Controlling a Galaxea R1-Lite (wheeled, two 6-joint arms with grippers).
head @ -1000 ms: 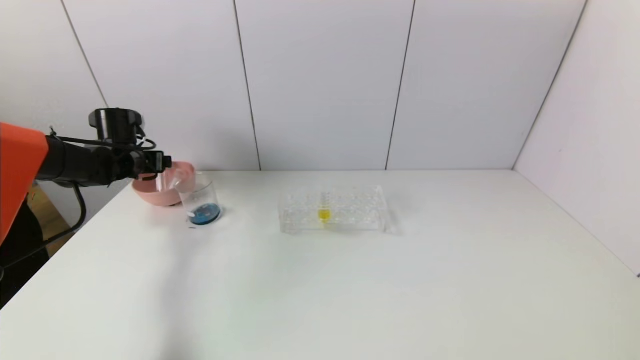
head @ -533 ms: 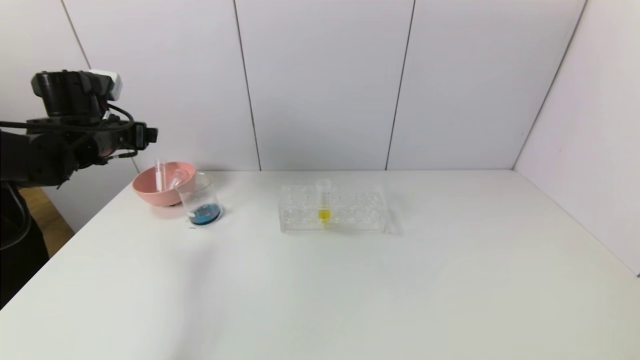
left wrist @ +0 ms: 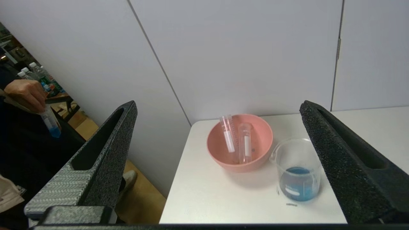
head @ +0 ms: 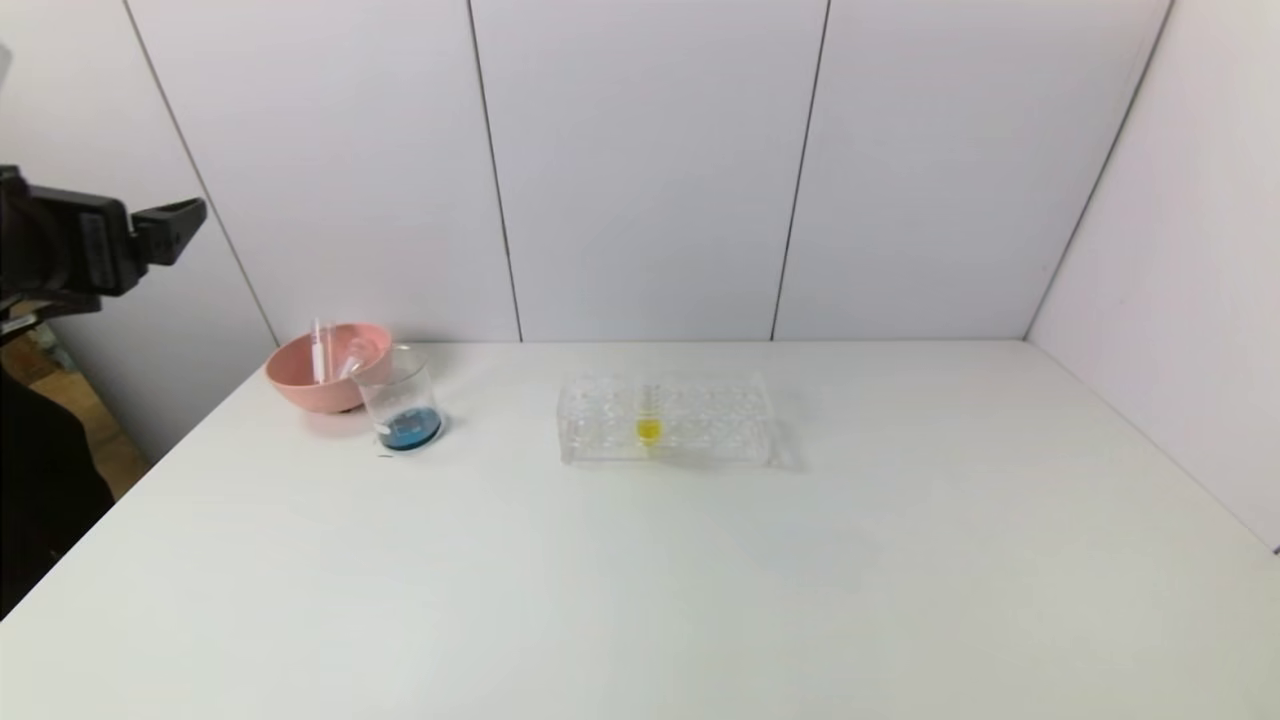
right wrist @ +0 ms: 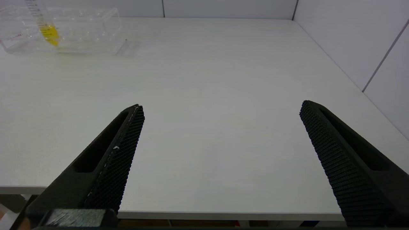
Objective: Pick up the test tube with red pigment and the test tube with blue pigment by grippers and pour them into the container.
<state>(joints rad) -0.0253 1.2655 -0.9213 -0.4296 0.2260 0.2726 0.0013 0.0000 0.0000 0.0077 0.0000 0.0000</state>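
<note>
Left gripper (left wrist: 217, 115) raised off-table beside pink bowl (left wrist: 220, 159), gaping, empty

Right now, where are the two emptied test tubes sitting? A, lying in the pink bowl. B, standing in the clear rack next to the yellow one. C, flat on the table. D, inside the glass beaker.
A: both clear tubes lean inside the pink bowl, beside the beaker of blue liquid; the rack holds only the yellow tube.
</note>
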